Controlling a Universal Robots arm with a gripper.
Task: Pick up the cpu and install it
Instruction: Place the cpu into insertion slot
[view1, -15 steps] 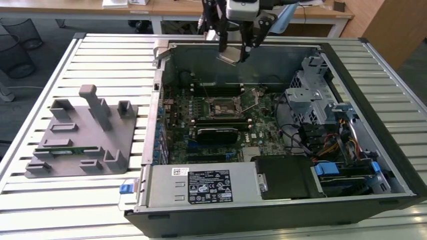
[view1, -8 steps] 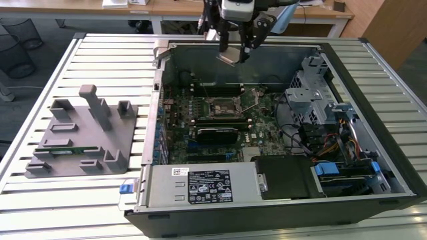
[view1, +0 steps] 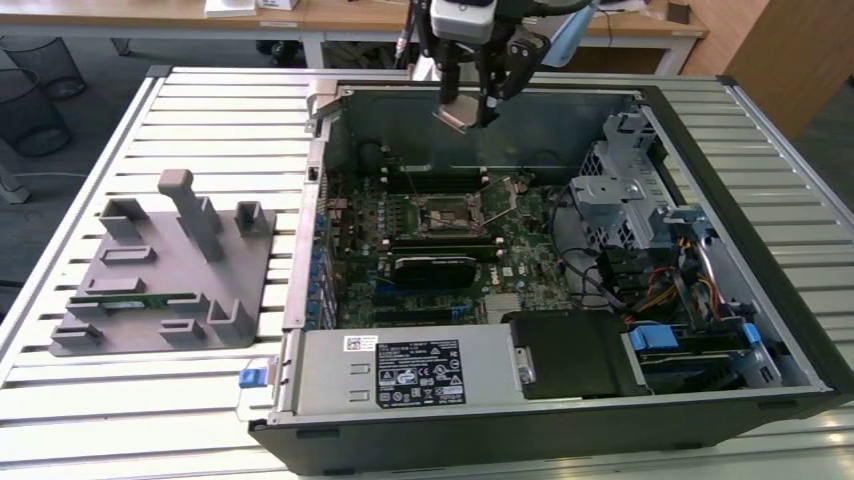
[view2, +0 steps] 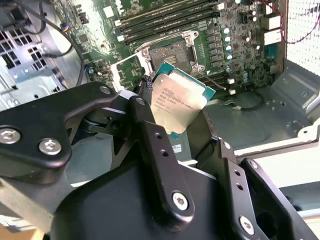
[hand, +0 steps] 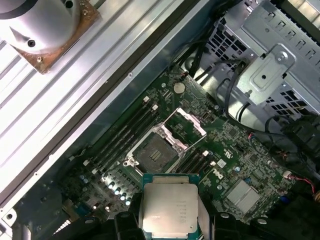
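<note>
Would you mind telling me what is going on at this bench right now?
The robot arm's gripper is shut on the cpu, holding it tilted in the air above the open computer case. On the motherboard below, the processor socket sits empty with its retention frame flipped open. The cpu has not been seated yet.

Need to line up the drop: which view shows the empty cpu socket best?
The first wrist view: the socket is in full sight, its load plate swung open, beyond the held cpu. The second wrist view shows it at a slant past the cpu. The exterior view shows it from far off.
</note>
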